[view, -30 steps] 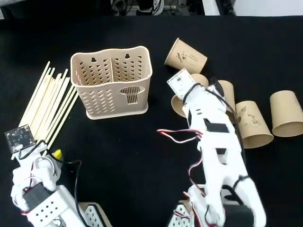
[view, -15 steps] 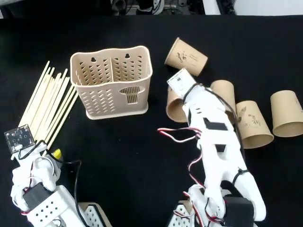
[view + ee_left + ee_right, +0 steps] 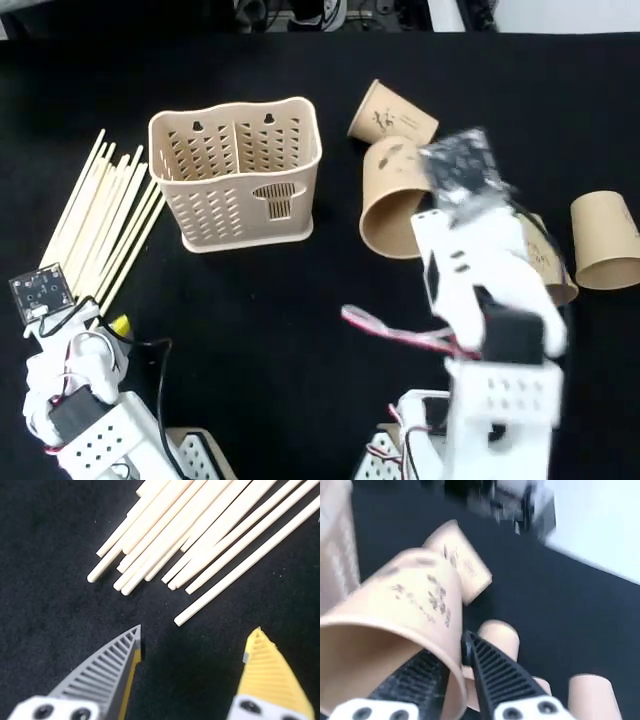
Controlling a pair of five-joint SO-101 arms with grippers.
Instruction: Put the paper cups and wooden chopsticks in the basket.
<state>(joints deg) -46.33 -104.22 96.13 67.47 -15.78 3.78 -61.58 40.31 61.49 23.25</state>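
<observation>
The beige slotted basket (image 3: pixel 235 170) stands upright at mid table. Several wooden chopsticks (image 3: pixel 100 215) lie in a loose bundle to its left. My left gripper (image 3: pixel 108 322) is open just short of the chopstick ends (image 3: pixel 200 545), touching none (image 3: pixel 192 645). My right gripper (image 3: pixel 420 205) is shut on the rim of a paper cup (image 3: pixel 392 198), held tilted to the right of the basket; in the right wrist view the cup (image 3: pixel 395 620) has one finger (image 3: pixel 495 675) outside its wall. Other cups lie on their sides: one behind (image 3: pixel 392 115), one far right (image 3: pixel 605 240).
A further cup (image 3: pixel 548 268) lies partly hidden by the right arm (image 3: pixel 480 290). The table is covered in black cloth (image 3: pixel 270 320). Both arm bases stand at the front edge. Equipment lines the far edge.
The right arm has lifted the held cup out of the row of lying cups and drawn back to the right, its wrist rising. The left arm has stayed still.
</observation>
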